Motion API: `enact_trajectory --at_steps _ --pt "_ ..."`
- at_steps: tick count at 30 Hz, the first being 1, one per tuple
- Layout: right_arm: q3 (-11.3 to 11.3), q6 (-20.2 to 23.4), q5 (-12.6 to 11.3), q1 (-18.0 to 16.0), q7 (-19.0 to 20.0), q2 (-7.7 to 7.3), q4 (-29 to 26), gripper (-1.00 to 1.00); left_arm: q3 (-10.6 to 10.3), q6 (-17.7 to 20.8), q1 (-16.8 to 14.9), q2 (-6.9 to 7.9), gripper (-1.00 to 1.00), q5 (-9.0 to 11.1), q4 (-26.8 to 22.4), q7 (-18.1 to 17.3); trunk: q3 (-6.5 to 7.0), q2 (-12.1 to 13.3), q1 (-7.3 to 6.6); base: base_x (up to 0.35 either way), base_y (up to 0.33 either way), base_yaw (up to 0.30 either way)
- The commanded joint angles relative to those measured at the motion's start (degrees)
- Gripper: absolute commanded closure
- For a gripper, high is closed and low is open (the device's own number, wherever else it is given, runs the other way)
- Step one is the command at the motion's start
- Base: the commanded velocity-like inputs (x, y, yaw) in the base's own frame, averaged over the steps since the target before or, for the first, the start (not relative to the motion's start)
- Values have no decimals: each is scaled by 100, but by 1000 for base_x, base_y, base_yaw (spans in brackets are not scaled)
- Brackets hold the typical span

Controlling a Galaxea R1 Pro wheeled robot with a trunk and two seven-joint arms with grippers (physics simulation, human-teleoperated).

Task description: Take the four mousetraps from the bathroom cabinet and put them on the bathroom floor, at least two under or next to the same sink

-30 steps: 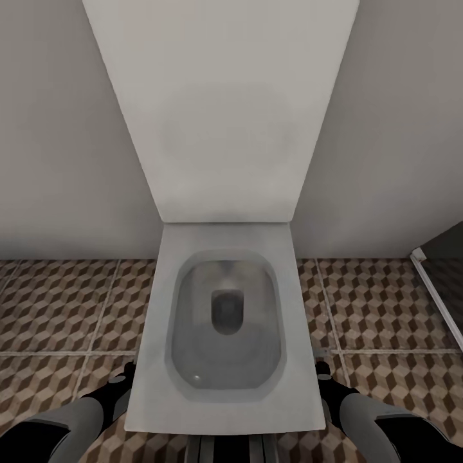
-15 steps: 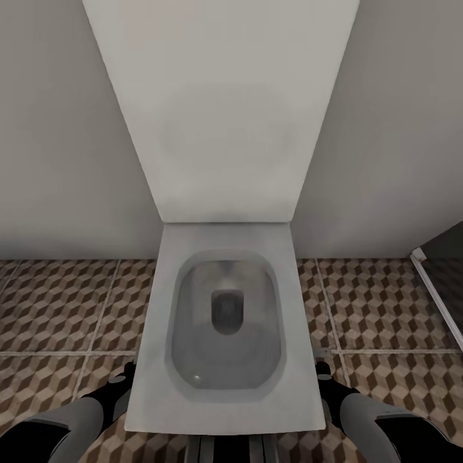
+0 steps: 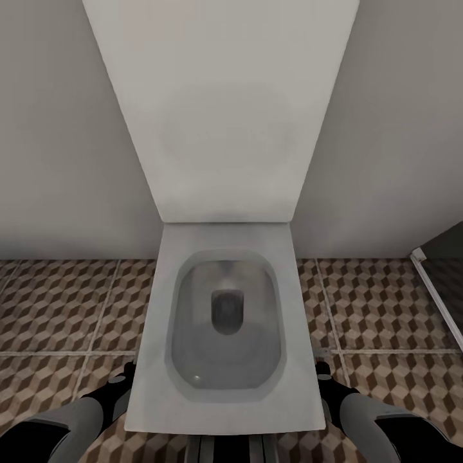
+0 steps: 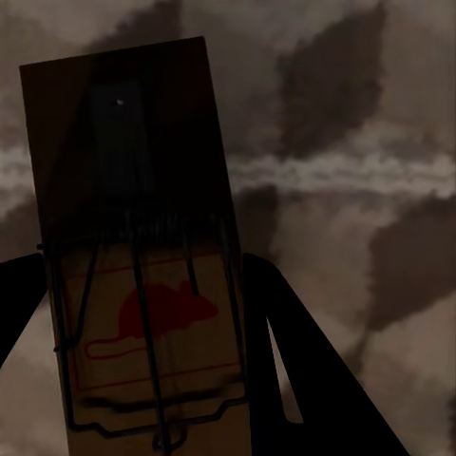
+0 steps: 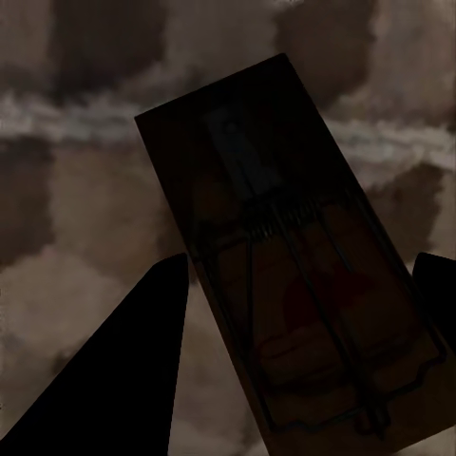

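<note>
Between my left gripper [image 4: 152,380] fingers and my right gripper [image 5: 294,351] fingers I am holding mousetraps [image 4: 142,247]; dropping them beside the toilet [image 3: 225,321], away from any sink, is risking failure.

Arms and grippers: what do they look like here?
Head view: left arm and right arm have grey shells with black joints and black ends. Wrist views: left gripper and right gripper have flat, tapering, unmarked black jaws. No cables visible.
</note>
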Motion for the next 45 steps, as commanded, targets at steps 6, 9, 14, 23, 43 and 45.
enact_trajectory --at_steps 6,9,14,23,43,45 --pt "27 -22 32 -6 -33 0 17 100 -45 -17 -3 2 100 46 7 -19 -3 -1 -1 0 0 0" --pt "27 -22 32 -5 -33 0 17 100 -45 -17 -3 2 100 45 7 -19 -3 -1 -1 0 0 0" --pt "27 -22 32 -6 -33 -1 17 100 -45 -17 -3 1 100 42 7 -19 -3 -1 -1 0 0 0" --pt "27 -22 32 -5 -33 -4 17 100 -45 -19 -3 3 100 45 7 -19 -3 -1 -1 0 0 0" --pt "27 -22 32 -6 -33 -4 17 -100 -45 -26 -3 -1 100 39 7 -19 -3 -1 -1 0 0 0" --pt "27 -22 32 -6 -33 -4 17 -100 -45 -26 -3 -1 100 39 7 -19 -3 -1 -1 0 0 0"
